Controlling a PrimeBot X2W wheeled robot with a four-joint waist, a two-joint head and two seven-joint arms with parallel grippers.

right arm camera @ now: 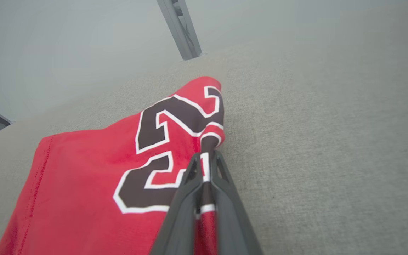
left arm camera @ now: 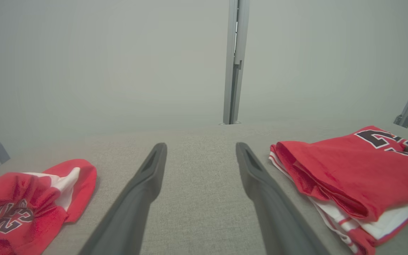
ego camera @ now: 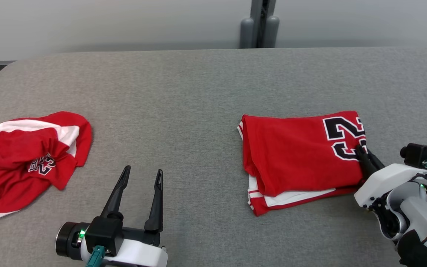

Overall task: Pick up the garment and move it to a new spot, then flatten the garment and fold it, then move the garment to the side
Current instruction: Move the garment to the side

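Note:
The folded garment (ego camera: 302,152), a red jersey with white trim and a black number, lies on the right half of the grey table (ego camera: 198,92). My right gripper (ego camera: 360,150) is shut on its right edge, at the number. In the right wrist view the two fingers (right arm camera: 190,184) pinch a fold of the garment (right arm camera: 94,166) between them. My left gripper (ego camera: 142,174) stands open over bare table at the lower left, fingers pointing away from me, holding nothing. The left wrist view shows the open left gripper (left arm camera: 201,150) and the garment (left arm camera: 360,173) to its right.
A second red jersey (ego camera: 24,155) lies crumpled at the table's left edge, also in the left wrist view (left arm camera: 23,205). A grey post (ego camera: 260,26) stands behind the table's far edge. Bare grey table lies between the two jerseys.

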